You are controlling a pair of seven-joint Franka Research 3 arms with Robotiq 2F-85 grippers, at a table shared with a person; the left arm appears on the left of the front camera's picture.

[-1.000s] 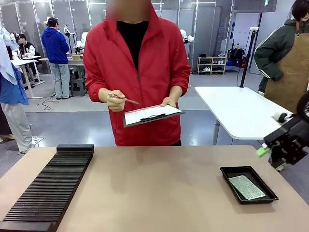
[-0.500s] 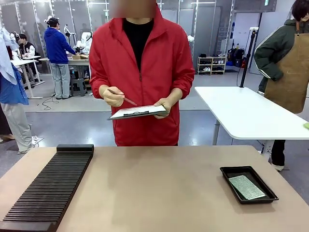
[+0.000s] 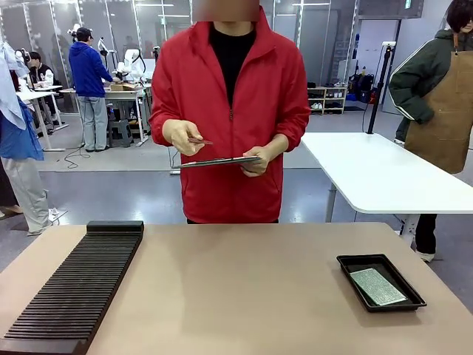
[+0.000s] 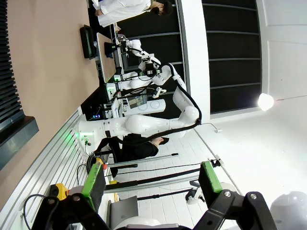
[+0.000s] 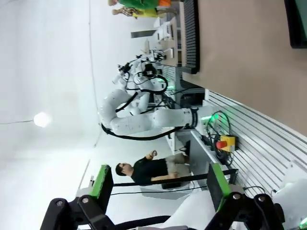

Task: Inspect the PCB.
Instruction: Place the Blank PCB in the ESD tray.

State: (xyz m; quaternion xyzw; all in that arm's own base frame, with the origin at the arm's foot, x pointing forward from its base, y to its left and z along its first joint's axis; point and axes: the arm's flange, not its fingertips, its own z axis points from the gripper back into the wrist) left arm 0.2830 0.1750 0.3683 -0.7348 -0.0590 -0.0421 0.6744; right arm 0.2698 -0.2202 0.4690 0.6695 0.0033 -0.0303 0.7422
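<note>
My right claw has withdrawn from beside the black tray and is now clear of the tabletop, pointing off its edge toward the room. Both it and my left claw stand with jaws wide apart, holding nothing. The person has lowered the clipboard to level, pen in hand. I judge that inspection now rests with the person.

The PCB lies flat in the tray, well away from both claws: a thin, rigid rectangle with a pale grey-green, finely dotted face. The tray is shallow, matte and raised at the rim. A ribbed black rack occupies the opposite side.
</note>
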